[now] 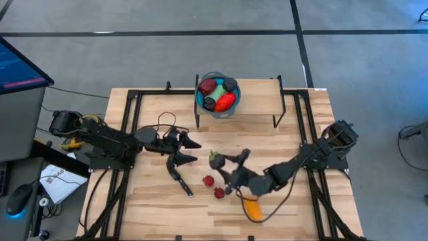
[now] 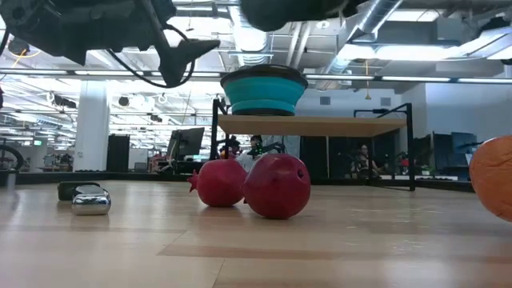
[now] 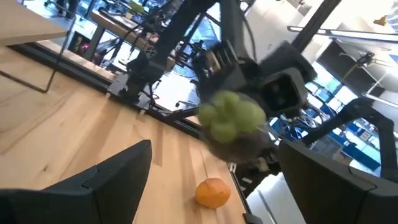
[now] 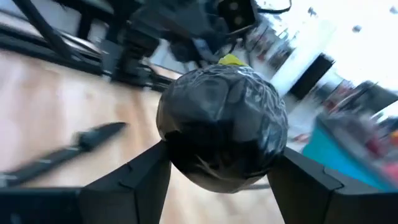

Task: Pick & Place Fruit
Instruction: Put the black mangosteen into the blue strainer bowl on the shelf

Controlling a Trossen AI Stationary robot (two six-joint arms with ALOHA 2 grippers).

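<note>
My right gripper (image 1: 218, 161) (image 4: 224, 157) is shut on a fruit piece (image 4: 221, 127) that is dark purple-black with pale green lumps on one side (image 3: 231, 117). It is held above the middle of the table. My left gripper (image 1: 190, 150) (image 3: 214, 149) is open and holds nothing, hovering just left of it. Two tiny red pieces (image 1: 208, 180) (image 1: 219, 193) and an orange piece (image 1: 253, 209) lie on the table. Several more pieces sit in a teal bowl (image 1: 200, 100) on a raised shelf (image 1: 257, 100). My right gripper pinches the dark piece between its two fingers (image 4: 144, 173), one on each flank of its rounded dark body (image 4: 180, 146). The fingers reach in from the table's right side. The piece is lifted clear of the table, its pale green side (image 3: 231, 117) turned toward the left arm.
A black-handled knife (image 1: 180, 179) lies on the table below the left gripper, its end visible in the low view (image 2: 88, 200). The shelf's black legs (image 1: 275, 120) stand at the far side. In the low view the two red pieces (image 2: 276, 186) sit mid-table, with the orange (image 2: 492, 188) at the right.
</note>
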